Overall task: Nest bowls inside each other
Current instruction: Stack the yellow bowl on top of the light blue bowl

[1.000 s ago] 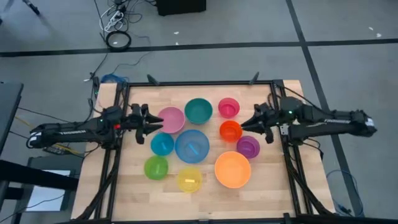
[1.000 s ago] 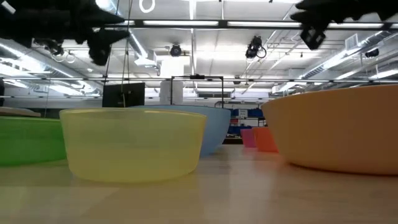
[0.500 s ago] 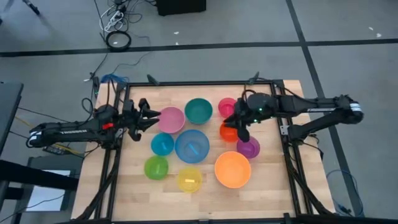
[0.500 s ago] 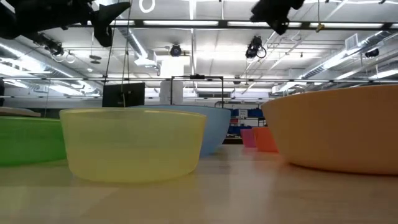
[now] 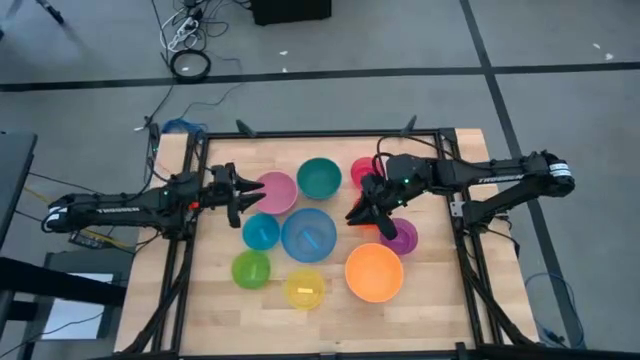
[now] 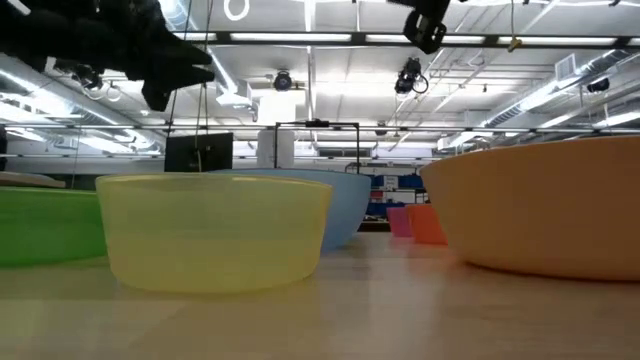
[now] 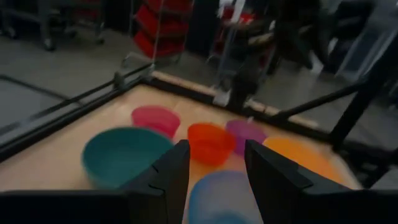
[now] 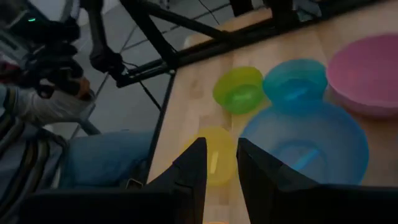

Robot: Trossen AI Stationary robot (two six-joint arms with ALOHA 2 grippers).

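Ten bowls stand apart on the wooden table (image 5: 220, 300), each on its base: pink (image 5: 277, 192), teal (image 5: 320, 178), magenta (image 5: 362, 168), red-orange, purple (image 5: 402, 238), orange (image 5: 374, 272), blue (image 5: 308, 235), light blue (image 5: 261, 231), green (image 5: 251, 269) and yellow (image 5: 304, 288). The red-orange bowl (image 5: 374, 224) is mostly hidden under my right arm. My left gripper (image 5: 243, 195) is open in the air beside the pink bowl's left rim. My right gripper (image 5: 352, 215) hovers open between the blue and red-orange bowls, with a narrow gap and nothing in it (image 8: 221, 149).
A black metal frame (image 5: 190, 200) runs along the table's left, right and far edges. In the right wrist view a seated person (image 8: 43, 106) shows beyond the table's left side. Bare wood lies along the near edge (image 6: 380, 310).
My right gripper has swung from the table's right edge toward the middle and now hangs over the red-orange bowl's left side. My left gripper has tipped a little in place beside the pink bowl. No bowl has moved.
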